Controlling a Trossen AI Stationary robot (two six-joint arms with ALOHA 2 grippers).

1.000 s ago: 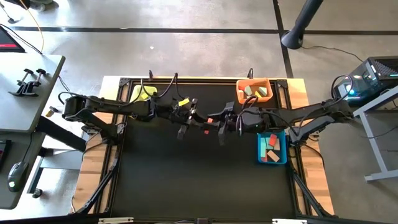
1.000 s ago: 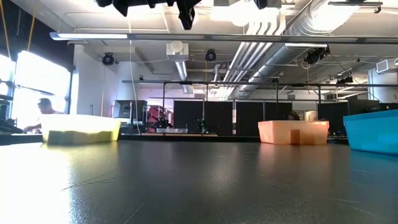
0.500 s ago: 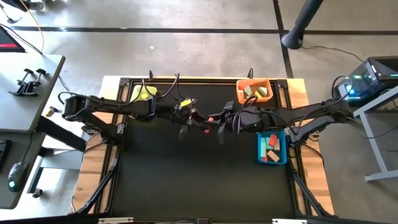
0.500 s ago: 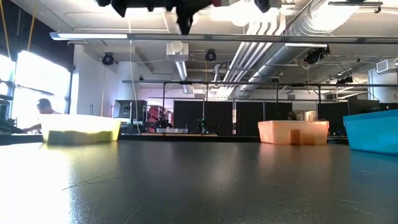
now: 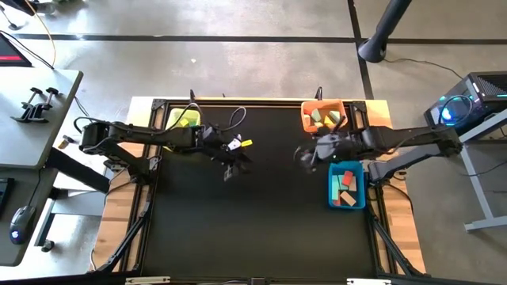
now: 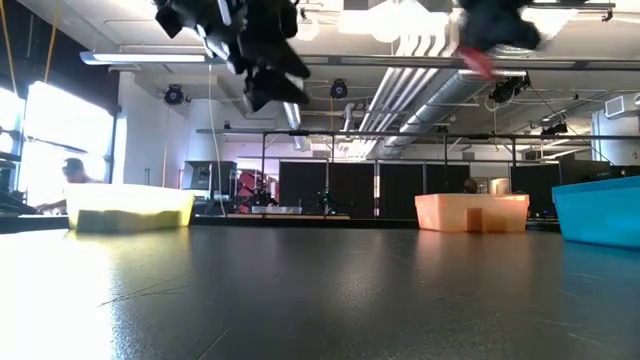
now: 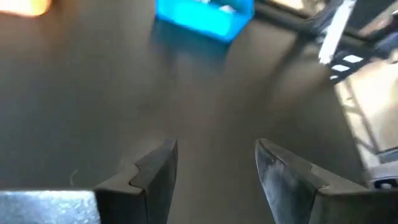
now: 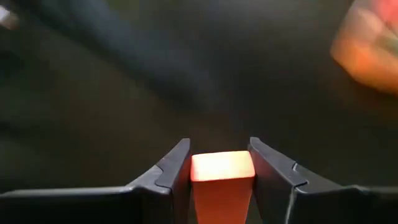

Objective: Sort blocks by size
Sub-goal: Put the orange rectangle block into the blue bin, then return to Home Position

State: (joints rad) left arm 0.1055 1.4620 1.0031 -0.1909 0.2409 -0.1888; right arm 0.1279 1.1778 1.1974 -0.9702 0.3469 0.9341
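Note:
My right gripper (image 5: 303, 154) hangs high over the mat's right half, near the orange bin (image 5: 323, 116), and is shut on a red block (image 8: 222, 177). The same block shows below the fingers in the low view (image 6: 478, 62). My left gripper (image 5: 231, 165) hangs over the mat's middle left, open, with nothing between its fingers (image 7: 214, 165). Other blocks lie inside the orange bin, the blue bin (image 5: 346, 188) and the yellow bin (image 5: 182, 119). My right gripper pinches the red block between its two fingers, on two opposite side faces (image 8: 194, 180). The block's end face shows between the fingertips. The fingers slant down toward the mat. The block is lifted clear, high above the table.
The three bins stand at the mat's edges: yellow at the far left, orange at the far right, blue on the right side. The black mat (image 5: 253, 222) between and in front of the arms is bare. A person sits in the room beyond (image 6: 70, 175).
Both grippers stood tip to tip over the mat's middle with the red block between them. My right gripper has gone toward the table's right edge with the block and tipped downward. My left gripper has drawn slightly left and tipped down, without the block.

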